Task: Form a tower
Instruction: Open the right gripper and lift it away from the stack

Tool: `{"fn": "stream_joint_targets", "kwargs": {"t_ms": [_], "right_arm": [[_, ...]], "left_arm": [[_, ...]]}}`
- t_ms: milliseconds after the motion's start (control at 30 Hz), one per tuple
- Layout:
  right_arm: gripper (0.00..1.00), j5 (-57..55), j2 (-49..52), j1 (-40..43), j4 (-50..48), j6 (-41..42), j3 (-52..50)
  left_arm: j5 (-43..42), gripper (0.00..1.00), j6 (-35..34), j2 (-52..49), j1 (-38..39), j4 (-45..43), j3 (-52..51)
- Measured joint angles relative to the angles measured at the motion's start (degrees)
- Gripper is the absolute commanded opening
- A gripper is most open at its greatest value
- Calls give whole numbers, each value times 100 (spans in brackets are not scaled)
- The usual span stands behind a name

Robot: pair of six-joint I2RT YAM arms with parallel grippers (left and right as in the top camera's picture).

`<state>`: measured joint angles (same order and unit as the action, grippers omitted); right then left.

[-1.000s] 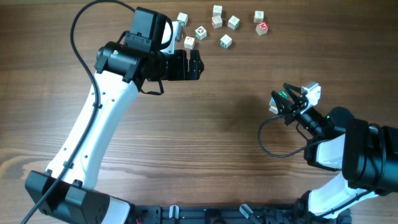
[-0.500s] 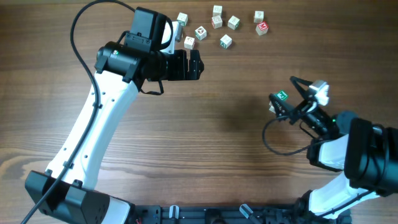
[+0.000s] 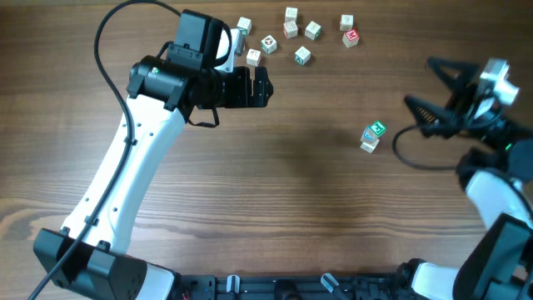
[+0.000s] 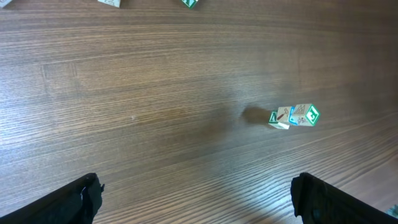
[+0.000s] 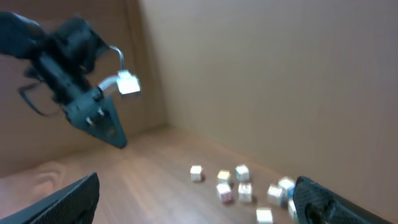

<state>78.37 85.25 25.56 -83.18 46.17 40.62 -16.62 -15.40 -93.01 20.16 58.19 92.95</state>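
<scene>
R end effector [image 3: 417,81] apart from tower [image 3: 372,136]

Robot test bench; wood-grain table [image 3: 300,200]; plain beige walls [image 5: 261,74]

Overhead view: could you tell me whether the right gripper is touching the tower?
No, the right gripper hangs open, clearly apart from the tower.

Overhead cam: straight down, whole table [image 3: 291,192]. L wrist looks down, shares tower [image 4: 294,116] w/ it. R wrist: near-level, toward loose cubes [image 5: 239,183].
</scene>
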Motion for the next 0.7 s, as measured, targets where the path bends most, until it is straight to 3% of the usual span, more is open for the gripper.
{"fn": "stream_joint_targets", "kwargs": {"t_ms": [133,300,433,500,600,700], "right_arm": [[100,-20,-11,4,1432,35,1318],[100,-1224,-24,-7,3189,-433,2660],[100,-2767,-20,-348,7490,-2699,4325],[100,-3552,-15,-625,8811,-3674,4918],[99,-5307,-44,-1416,9884,-5370,5558],[100,-6107,17,-1856,10883,-6022,5633]], "left_arm": [[-2,100,0,0,0,15,0],[-2,100,0,0,0,4,0],[0,100,0,-2,0,9,-2],[0,100,0,-2,0,0,0],[-2,100,0,0,-2,4,-2],[-2,100,0,0,0,9,-2]]}}
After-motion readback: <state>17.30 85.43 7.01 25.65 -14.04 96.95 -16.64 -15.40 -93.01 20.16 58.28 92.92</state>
